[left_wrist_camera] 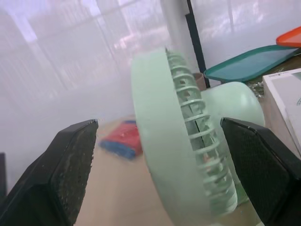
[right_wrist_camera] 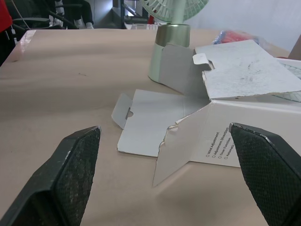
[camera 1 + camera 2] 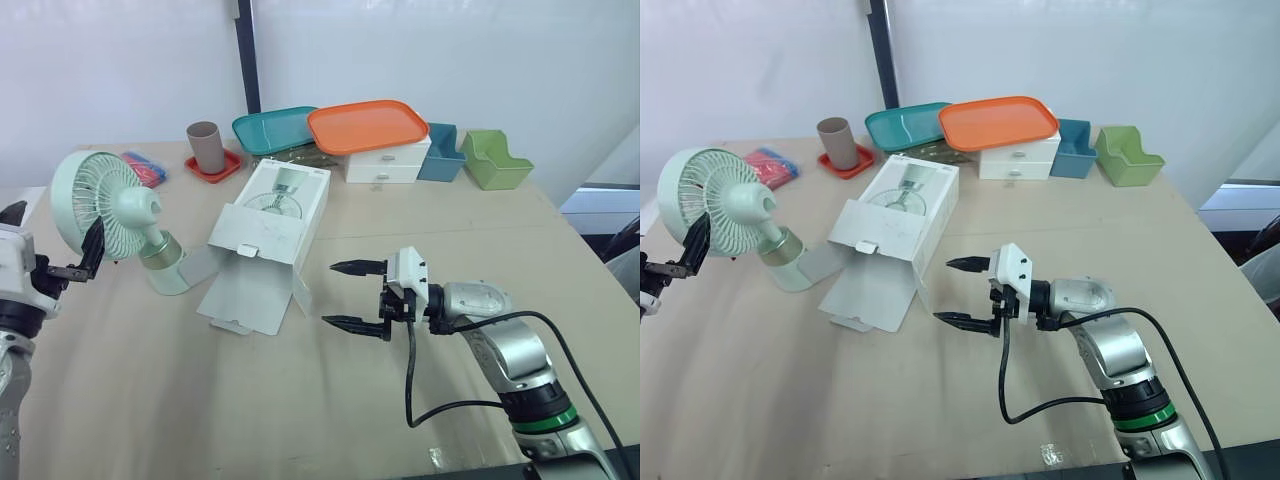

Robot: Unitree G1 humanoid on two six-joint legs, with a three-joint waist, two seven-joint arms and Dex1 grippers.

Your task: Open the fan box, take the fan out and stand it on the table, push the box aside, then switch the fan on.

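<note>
The mint-green fan stands upright on its round base at the left of the table. My left gripper is open at the fan's head, and in the left wrist view its fingers sit wide on either side of the grille rim without touching it. The white fan box lies in the middle with its flaps spread open toward the front. My right gripper hovers open just right of those flaps, pointing at them, with nothing in it.
Along the back stand a brown cup on a red coaster, a teal tray, an orange tray on a white drawer unit, a blue bin and a green bin. A red-and-blue packet lies behind the fan.
</note>
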